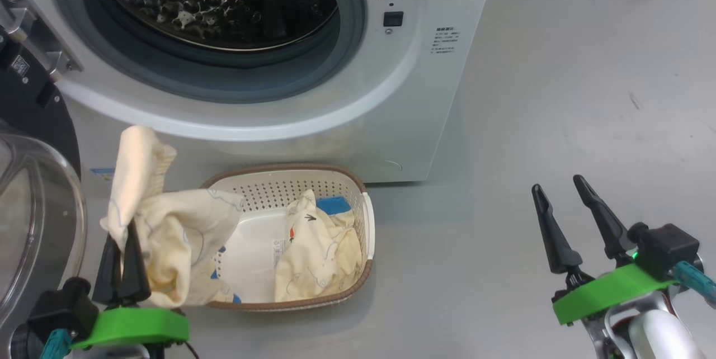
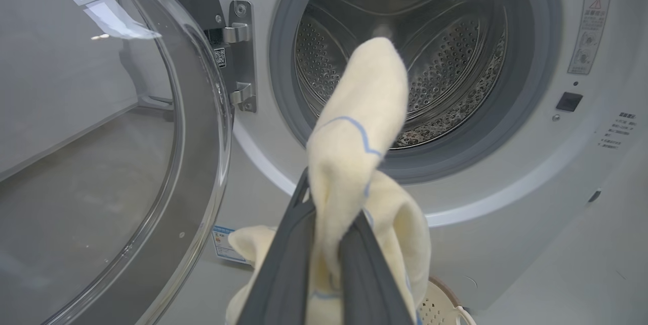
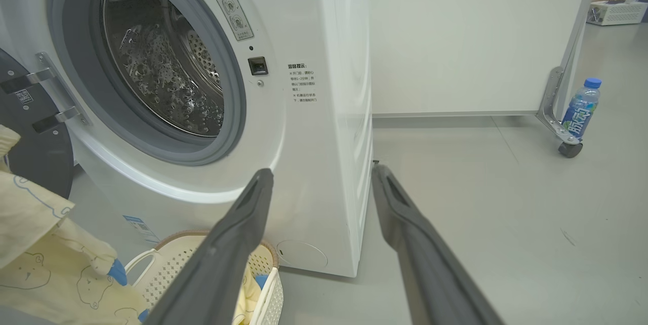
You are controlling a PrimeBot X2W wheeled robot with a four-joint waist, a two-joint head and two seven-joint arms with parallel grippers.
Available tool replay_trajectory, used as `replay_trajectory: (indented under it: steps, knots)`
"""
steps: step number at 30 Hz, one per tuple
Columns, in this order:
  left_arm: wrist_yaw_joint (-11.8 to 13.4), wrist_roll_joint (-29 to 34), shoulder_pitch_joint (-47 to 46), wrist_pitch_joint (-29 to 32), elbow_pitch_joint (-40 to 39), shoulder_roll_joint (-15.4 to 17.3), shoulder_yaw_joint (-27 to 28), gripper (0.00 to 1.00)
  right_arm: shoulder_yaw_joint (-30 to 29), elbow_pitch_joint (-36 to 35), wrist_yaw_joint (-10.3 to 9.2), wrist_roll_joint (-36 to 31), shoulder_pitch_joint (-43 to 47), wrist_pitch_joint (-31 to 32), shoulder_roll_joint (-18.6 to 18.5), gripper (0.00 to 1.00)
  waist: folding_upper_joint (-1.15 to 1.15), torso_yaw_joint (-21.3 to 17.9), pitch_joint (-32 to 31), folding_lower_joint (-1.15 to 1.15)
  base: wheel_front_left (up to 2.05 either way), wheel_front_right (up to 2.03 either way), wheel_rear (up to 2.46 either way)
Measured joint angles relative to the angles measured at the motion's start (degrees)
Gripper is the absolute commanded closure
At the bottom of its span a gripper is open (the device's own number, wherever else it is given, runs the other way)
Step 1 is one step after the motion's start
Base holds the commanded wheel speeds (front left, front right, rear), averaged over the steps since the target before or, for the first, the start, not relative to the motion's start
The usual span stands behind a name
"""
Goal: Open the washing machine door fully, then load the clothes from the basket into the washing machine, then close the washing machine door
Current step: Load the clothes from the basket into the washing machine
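Loading step is judged to be in hand: washing machine door (image 1: 33, 219) is swung open at the robot's left, and the drum (image 1: 224, 6) of the washing machine (image 1: 363, 118) is exposed, nothing being seen in the part shown

Left gripper (image 1: 123, 236) is clamped on a cream-yellow garment (image 1: 173, 225). One end stands up above the fingertips; the rest hangs over the left end of the basket (image 1: 366, 225). Garment is held low, below the drum mouth. Right gripper (image 1: 558, 183) is held with fingers spread and nothing between them, well off to the right over bare floor (image 1: 559, 96)

Basket is set on the floor just in front of the machine's base. More clothes (image 1: 316, 258) are left in it: a second cream piece at the right end, a blue piece (image 1: 334, 204) behind it

Next move, as judged: garment to be raised and carried forward past the grey gasket (image 2: 288, 87), deep enough that the hanging tail is cleared over the lip before release. A trailing end could be caught on the basket rim or left draped across the gasket

Floor is smooth, pale grey, slightly glossy. Pale partition (image 3: 455, 36) on a caster (image 3: 569, 149) is noted behind the machine in the right wrist view, with a blue-capped bottle (image 3: 582, 107) stood beside the caster
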Motion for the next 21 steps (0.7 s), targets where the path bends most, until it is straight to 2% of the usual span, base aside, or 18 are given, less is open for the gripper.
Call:
replay_trajectory:
  steps: [11, 21]
  knots:
    - [-0.60, -0.05, -6.29, 0.77, 1.29, 0.52, -0.96, 1.00, -1.01, -0.85, 0.00, -0.52, -2.04, 0.00, 0.23, 0.00, 0.00, -0.48, 4.74, 0.00, 0.00, 0.00, 0.00]
    - [-3.46, -1.38, -18.27, 2.91, 6.79, 3.15, -1.02, 1.00, 0.85, -0.68, 0.00, -0.51, -5.56, 0.00, 0.51, 0.00, 0.00, -3.70, 9.18, 0.01, 0.00, 0.00, 0.00]
